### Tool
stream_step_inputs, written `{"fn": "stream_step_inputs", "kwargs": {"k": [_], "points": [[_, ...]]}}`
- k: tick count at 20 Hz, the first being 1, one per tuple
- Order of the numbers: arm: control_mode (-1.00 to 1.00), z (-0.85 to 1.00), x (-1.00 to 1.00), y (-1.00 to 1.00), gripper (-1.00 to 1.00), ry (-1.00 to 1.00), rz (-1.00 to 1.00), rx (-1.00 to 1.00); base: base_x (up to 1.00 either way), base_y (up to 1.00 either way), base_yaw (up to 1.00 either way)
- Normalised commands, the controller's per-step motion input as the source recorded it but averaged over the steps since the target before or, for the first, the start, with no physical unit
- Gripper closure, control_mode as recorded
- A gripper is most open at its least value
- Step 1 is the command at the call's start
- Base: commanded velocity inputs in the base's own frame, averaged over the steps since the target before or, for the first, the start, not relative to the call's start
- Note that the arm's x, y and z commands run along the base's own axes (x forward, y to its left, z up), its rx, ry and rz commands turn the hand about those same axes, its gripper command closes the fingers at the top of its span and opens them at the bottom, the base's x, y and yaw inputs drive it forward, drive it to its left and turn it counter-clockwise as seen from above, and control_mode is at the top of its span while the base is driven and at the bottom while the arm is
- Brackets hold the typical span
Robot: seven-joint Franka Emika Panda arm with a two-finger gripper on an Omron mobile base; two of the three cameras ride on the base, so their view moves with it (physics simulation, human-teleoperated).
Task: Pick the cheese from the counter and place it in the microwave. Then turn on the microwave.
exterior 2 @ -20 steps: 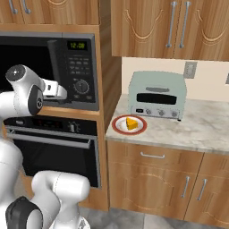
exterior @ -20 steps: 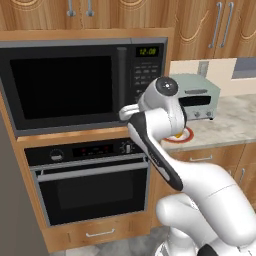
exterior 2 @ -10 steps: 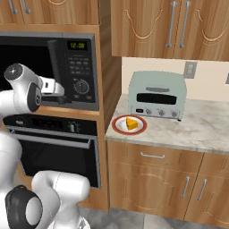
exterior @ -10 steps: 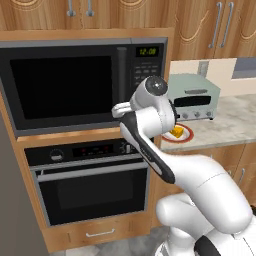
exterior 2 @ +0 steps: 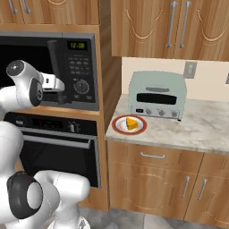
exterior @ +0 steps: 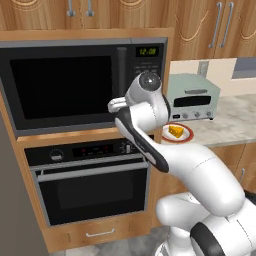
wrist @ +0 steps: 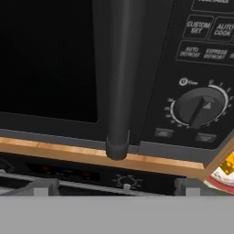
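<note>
Wooden kitchen cabinets frame the shut microwave (exterior: 75, 87). Before its bar handle (wrist: 119, 82) hangs the tool (exterior 2: 60, 84), jaws wide and empty. Well to its right, the cheese (exterior 2: 131, 123) sits on a plate (exterior 2: 120, 127) on the counter (exterior 2: 201, 132).

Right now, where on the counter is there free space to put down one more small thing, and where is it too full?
The counter has a wide bare stretch in front of and to the right of the toaster oven, up to the picture's edge. Its left end is crowded: the plate with the cheese sits there, close to the toaster oven's front.
</note>
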Motion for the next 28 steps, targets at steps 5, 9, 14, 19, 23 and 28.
{"fn": "stream_step_inputs", "kwargs": {"k": [5,9,14,19,23,28], "points": [[-1.00,0.00,0.10,0.03,-1.00,-0.12,0.00,-0.02,0.00,0.00,0.00],[-1.00,0.00,0.09,0.00,-1.00,-0.07,0.00,0.00,0.00,0.00,0.00],[-1.00,0.00,0.16,0.00,-1.00,-0.05,0.00,0.00,0.00,0.00,0.00],[-1.00,0.00,0.19,0.00,-1.00,-0.05,0.00,0.00,0.00,0.00,0.00],[-1.00,0.00,0.24,0.00,-1.00,-0.02,0.00,0.00,0.00,0.00,0.00],[-1.00,0.00,0.26,0.03,-1.00,-0.01,0.00,0.00,0.00,0.00,0.00]]}}
